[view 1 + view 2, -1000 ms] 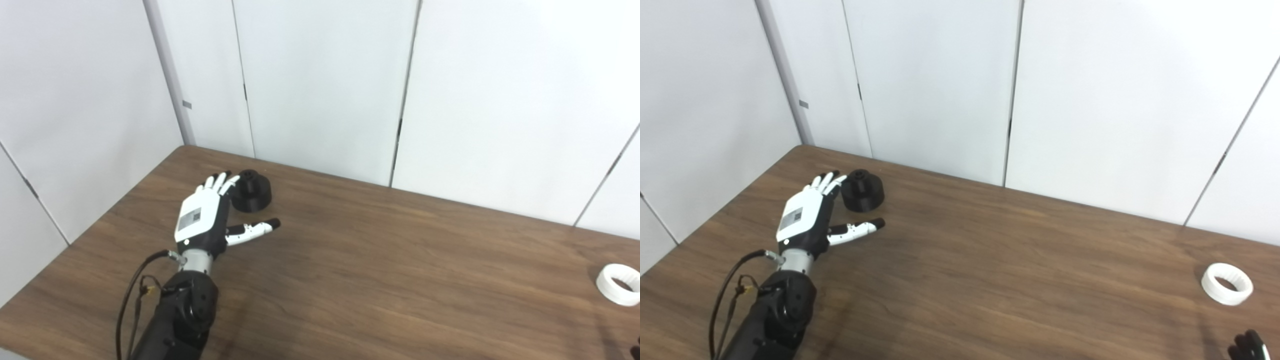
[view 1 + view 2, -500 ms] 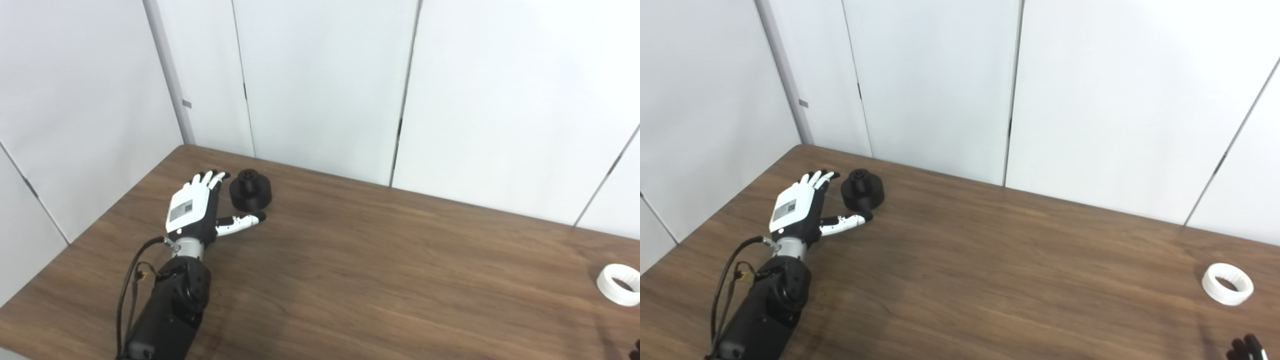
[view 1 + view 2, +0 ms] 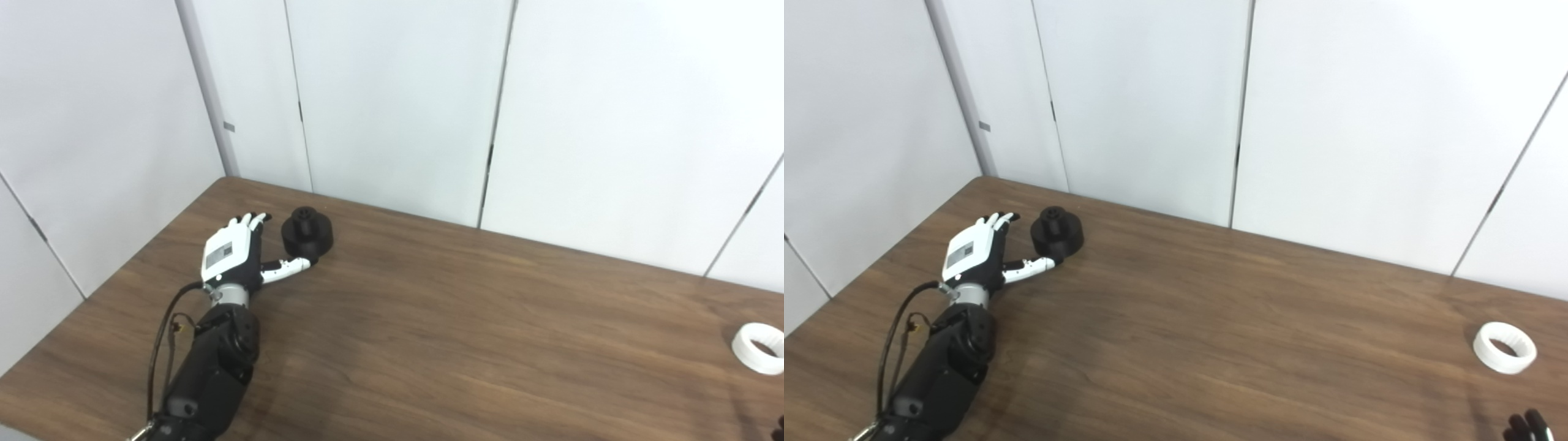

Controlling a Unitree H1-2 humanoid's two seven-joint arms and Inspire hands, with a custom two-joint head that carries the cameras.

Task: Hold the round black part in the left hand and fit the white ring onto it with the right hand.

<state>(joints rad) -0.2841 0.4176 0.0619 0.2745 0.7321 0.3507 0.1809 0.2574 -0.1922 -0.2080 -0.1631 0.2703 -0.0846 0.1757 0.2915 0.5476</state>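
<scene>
The round black part (image 3: pixel 307 231), a stepped disc with a small hub on top, rests on the table near its far left corner. My left hand (image 3: pixel 236 257) lies open just left of it, fingers stretched toward the wall and the thumb reaching under the part's near side; whether the thumb touches it I cannot tell. The white ring (image 3: pixel 1503 347) lies flat at the far right of the table. Only the dark fingertips of my right hand (image 3: pixel 1528 425) show at the bottom right corner, below the ring.
The brown wooden table (image 3: pixel 465 331) meets white wall panels (image 3: pixel 398 104) behind and to the left. A black cable (image 3: pixel 160 343) loops beside my left forearm.
My left hand has slid away from me and leftward along the table, ending beside the black part with the thumb close under it. The ring and the part have not moved.
</scene>
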